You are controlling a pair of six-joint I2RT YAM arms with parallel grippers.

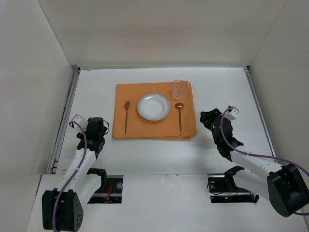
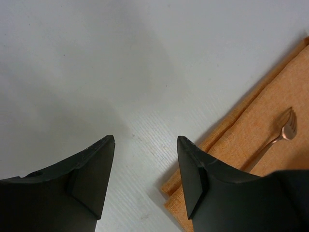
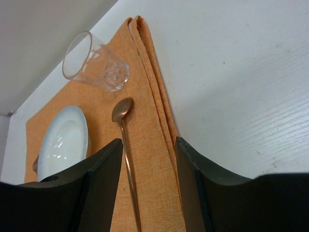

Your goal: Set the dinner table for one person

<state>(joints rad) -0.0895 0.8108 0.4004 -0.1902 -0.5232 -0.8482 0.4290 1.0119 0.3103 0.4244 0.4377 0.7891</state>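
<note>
On the white dinner table [image 1: 227, 87] lies an orange placemat [image 1: 154, 126]. On it stand a white plate [image 1: 153, 107] in the middle, a copper fork [image 1: 126, 116] on its left, a copper spoon [image 1: 180, 117] on its right and a clear glass [image 1: 179, 89] at the back right. My left gripper [image 1: 100, 124] is open and empty, left of the mat [image 2: 251, 130], with the fork [image 2: 282, 133] in its view. My right gripper [image 1: 208, 119] is open and empty just right of the mat; its view shows the spoon [image 3: 126, 150], glass [image 3: 96, 63] and plate [image 3: 63, 140].
White walls enclose the table on the left, back and right. Metal rails run along the left edge [image 1: 65, 116] and right edge [image 1: 258, 111]. Two cut-outs [image 1: 108, 186] with electronics sit in the near shelf by the arm bases.
</note>
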